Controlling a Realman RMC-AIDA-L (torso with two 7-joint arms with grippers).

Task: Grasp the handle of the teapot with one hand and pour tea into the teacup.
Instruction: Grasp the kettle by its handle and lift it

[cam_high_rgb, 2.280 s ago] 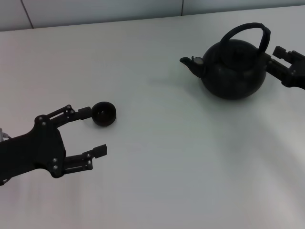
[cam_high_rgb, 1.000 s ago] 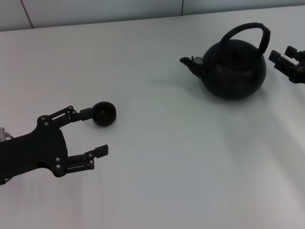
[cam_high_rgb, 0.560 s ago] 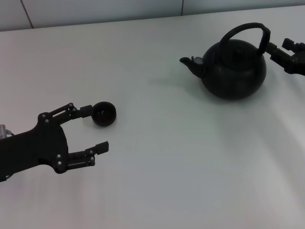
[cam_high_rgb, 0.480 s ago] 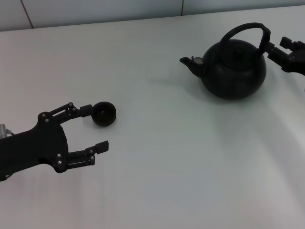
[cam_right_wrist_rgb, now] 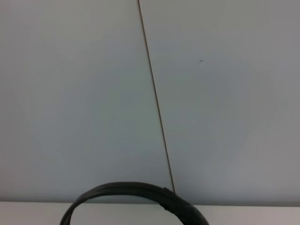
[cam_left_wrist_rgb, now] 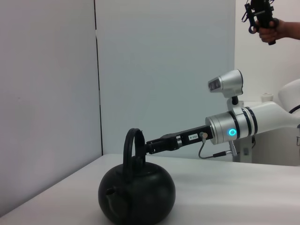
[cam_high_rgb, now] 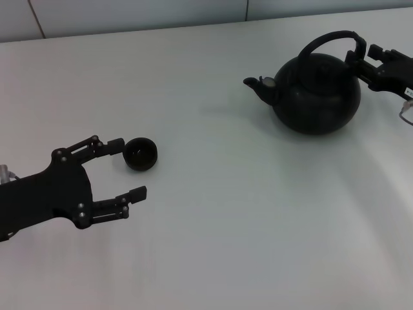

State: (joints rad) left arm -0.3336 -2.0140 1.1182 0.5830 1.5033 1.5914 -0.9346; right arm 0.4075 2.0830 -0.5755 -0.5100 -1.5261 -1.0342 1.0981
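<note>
The matte-black teapot [cam_high_rgb: 316, 93] stands on the white table at the back right, its spout pointing left. Its arched handle [cam_high_rgb: 332, 40] rises over the top. My right gripper [cam_high_rgb: 363, 58] is at the handle's right end with its fingers open on either side of it. The left wrist view shows the teapot [cam_left_wrist_rgb: 137, 190], the handle [cam_left_wrist_rgb: 130, 146] and the right gripper [cam_left_wrist_rgb: 149, 146] reaching it. The handle's arc [cam_right_wrist_rgb: 136, 193] fills the lower edge of the right wrist view. The small black teacup [cam_high_rgb: 140, 154] sits at the left, just ahead of the far fingertip of my open, empty left gripper [cam_high_rgb: 128, 168].
The white table [cam_high_rgb: 219, 213] ends at a grey wall along the back [cam_high_rgb: 129, 16]. In the left wrist view a person's hand [cam_left_wrist_rgb: 267, 21] holds a controller at the upper right, beyond the right arm's silver forearm [cam_left_wrist_rgb: 232, 131].
My right gripper has moved up and left from beside the teapot's body to the right end of the handle. My left gripper has shifted slightly beside the teacup.
</note>
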